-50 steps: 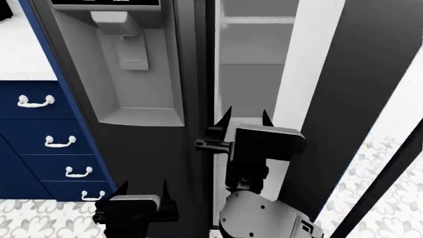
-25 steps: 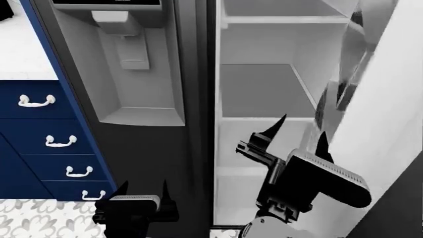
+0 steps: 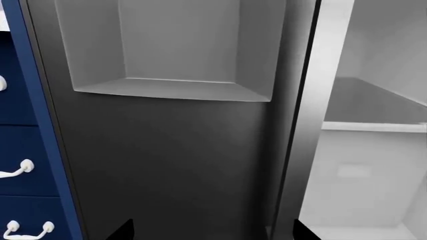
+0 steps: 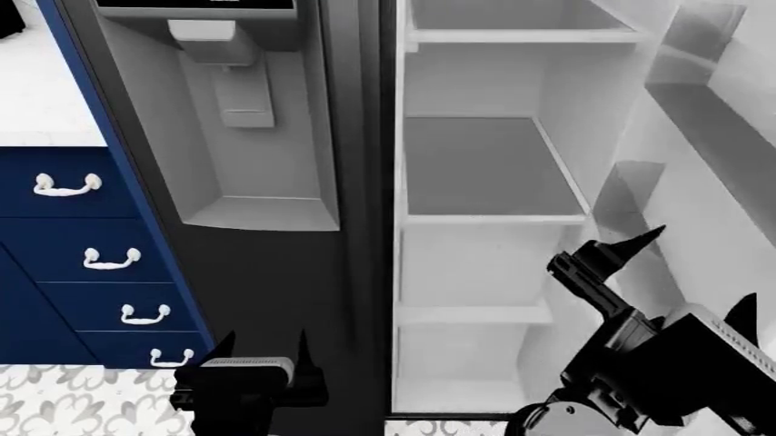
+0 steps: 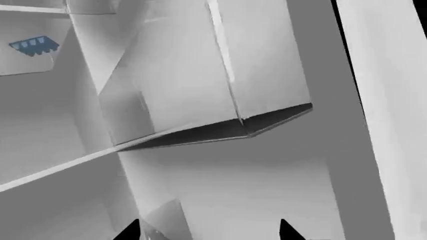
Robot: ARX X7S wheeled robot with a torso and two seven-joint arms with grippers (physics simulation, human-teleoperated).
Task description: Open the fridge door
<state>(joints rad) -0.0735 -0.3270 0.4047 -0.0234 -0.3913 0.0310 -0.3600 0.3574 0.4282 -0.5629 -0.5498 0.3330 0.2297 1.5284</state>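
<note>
Standing swung wide open at the head view's right edge: the fridge door (image 4: 728, 136), white inner face and shelf bins (image 4: 624, 195) showing toward the compartment. Exposing the white fridge interior (image 4: 485, 163) with its shelves. Hanging beside the door's lower bin, touching nothing: right claw (image 4: 691, 277), prongs spread wide, holding nothing. Hovering low before the closed narrower dispenser door (image 4: 243, 118): left claw (image 4: 261, 345), prongs apart, empty. Sitting at far left: navy drawers (image 4: 73, 263) with white handles.
</note>
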